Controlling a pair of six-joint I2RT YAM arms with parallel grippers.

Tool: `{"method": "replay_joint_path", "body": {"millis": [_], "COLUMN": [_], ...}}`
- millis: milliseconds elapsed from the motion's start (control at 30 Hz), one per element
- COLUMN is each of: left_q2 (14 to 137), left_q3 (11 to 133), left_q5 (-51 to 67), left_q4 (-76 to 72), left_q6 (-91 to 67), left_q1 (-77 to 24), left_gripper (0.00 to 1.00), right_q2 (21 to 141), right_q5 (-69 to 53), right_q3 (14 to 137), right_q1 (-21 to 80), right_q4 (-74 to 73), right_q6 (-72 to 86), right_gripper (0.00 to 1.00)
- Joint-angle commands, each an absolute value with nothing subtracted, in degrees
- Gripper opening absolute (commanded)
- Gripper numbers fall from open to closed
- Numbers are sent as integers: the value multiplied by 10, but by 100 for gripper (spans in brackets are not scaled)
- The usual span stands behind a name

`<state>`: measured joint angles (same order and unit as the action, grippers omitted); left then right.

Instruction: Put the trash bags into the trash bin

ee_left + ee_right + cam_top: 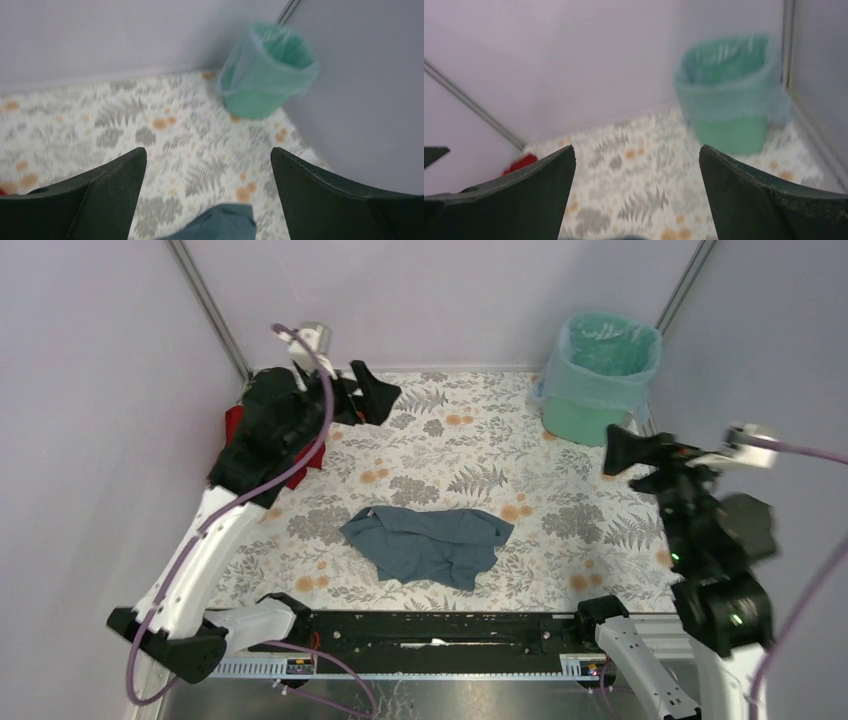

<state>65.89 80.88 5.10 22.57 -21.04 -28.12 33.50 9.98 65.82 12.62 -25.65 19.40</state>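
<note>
The mint-green trash bin (pixel 588 420) stands upright in the table's far right corner. The translucent pale-blue trash bag (pixel 606 372) lines its inside and is folded down over its rim. Bin (pixel 250 102) and bag (pixel 272 75) show in the left wrist view, and bin (pixel 731 134) and bag (pixel 724 92) in the right wrist view. My left gripper (pixel 368 397) is open and empty, raised at the far left and facing the bin (pixel 208 152). My right gripper (pixel 630 460) is open and empty, just in front of the bin (pixel 636 149).
A grey-blue cloth (pixel 430 545) lies crumpled on the floral table cover (pixel 480 455), near the middle front. A red cloth (pixel 236 424) lies under the left arm at the far left. Lilac walls close in the back and both sides.
</note>
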Motion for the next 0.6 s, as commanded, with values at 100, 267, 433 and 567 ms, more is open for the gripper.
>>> {"method": "replay_joint_path", "body": {"millis": [100,267,433,567], "left_q2": [573,533,507,505], "left_q3": [917,931,930,925], "left_q5": [19,-40,-83,-89], "left_q4": [226,239,255,260], "left_q6": [-200,-177,-162,-165], "left_q1": [-279,-279,-279,-279], "left_gripper": [99,99,99,99], "right_q2": [373,387,388,394], "right_q5": [148,120,112,129], "right_q3": [835,841,830,823], "right_q1": [128,128,128,128], "right_q4": [-382,-364,-345,-355], "right_q6": [118,123,133,140], "right_gripper": [100,100,100,100]}}
